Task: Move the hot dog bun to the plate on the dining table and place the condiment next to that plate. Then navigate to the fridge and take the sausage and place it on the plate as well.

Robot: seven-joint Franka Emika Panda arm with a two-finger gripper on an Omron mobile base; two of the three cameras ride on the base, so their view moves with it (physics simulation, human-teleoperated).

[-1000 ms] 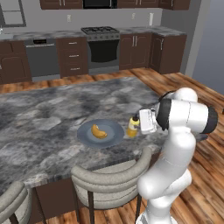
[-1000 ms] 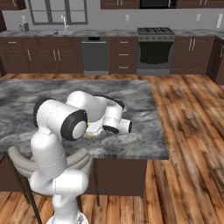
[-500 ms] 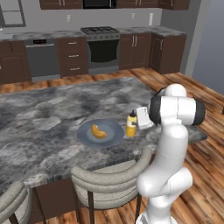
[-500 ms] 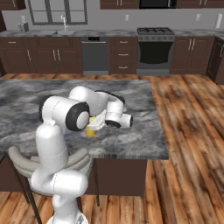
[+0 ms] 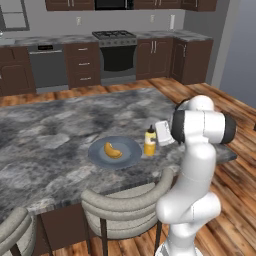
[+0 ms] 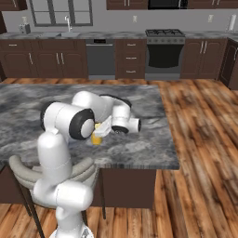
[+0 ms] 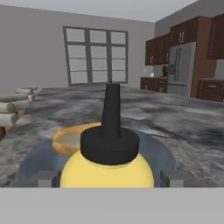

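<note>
Since a second ago the arm has straightened up over the edge of the dining table (image 5: 60, 125), and the condiment (image 5: 149, 141) stands upright on the stone with the gripper (image 5: 163, 134) just behind it.

In the hand view two grey fingertips (image 7: 47, 178) show low down, one to each side of the bottle's yellow shoulders, with a sliver of space between each tip and the bottle. That reads as jaws spread wider than the bottle, though whether the pads have fully left its sides is hard to tell from this angle. The dark nozzle rises straight up between the tips, so the bottle is not leaning.

Just beyond the bottle, away from the fingers, lies the greyish-blue plate (image 5: 95, 155) with the hot dog bun (image 5: 113, 150) on it; the left base view puts the bottle just beside the plate's rim, on the side nearer the hand. Far past the plate, off to the right in the hand view, stands the fridge (image 7: 180, 68).

My reading: bun and condiment are both placed, so the table part looks done. Backing the hand straight off without tipping the bottle comes next, then the drive to the fridge for the sausage.
</note>
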